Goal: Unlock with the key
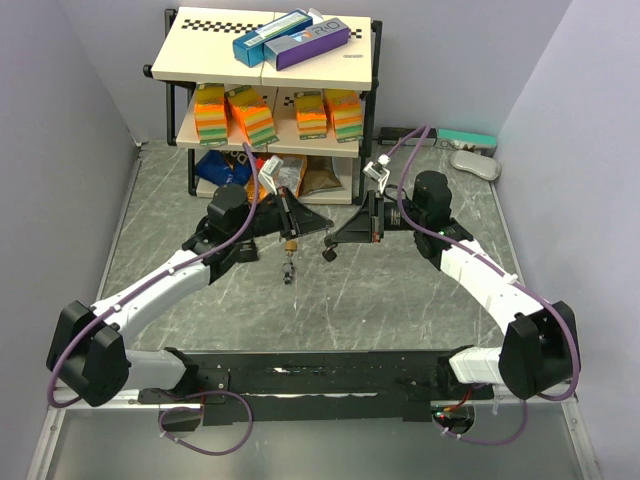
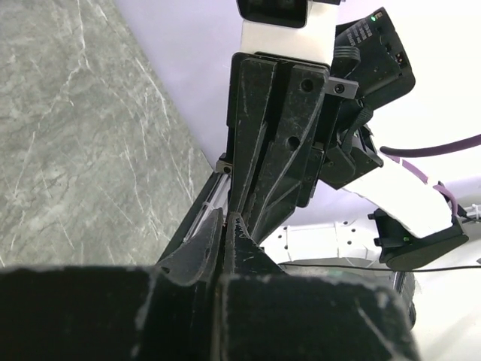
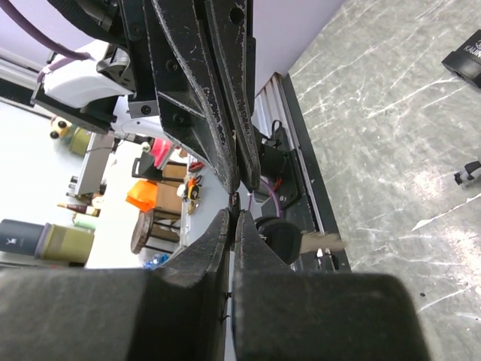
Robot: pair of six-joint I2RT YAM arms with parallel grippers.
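Worktop (image 1: 400, 300): grey marble pattern, walled on three sides.

Shelf rack (image 1: 205, 50) at 12 o'clock. It has blue and purple boxes (image 1: 290, 40) on the top board, sponge stacks (image 1: 270, 115) on the middle shelf and bags below.

Left arm (image 1: 160, 285) comes in from 7 o'clock and right arm (image 1: 480, 275) from 5 o'clock. Both reach to mid-worktop, raised off the surface.

Left end effector (image 1: 323, 227): jaws fully closed and pointing toward 3 o'clock.

Right end effector (image 1: 338, 237): jaws fully closed and pointing toward 9 o'clock. It meets the left one tip to tip, as both wrist views confirm. Cannot tell what, if anything, is pinched at the meeting point.

Padlock (image 1: 289, 262): a small brass-and-dark item just at 6 o'clock of the left end effector. Cannot tell whether it hangs or lies on the worktop.

Key (image 1: 328, 255): a small dark piece directly at 6 o'clock of the touching tips. In the right wrist view it shows as a black round head with a pale, blurred blade. Its contact with the jaws is not resolved.
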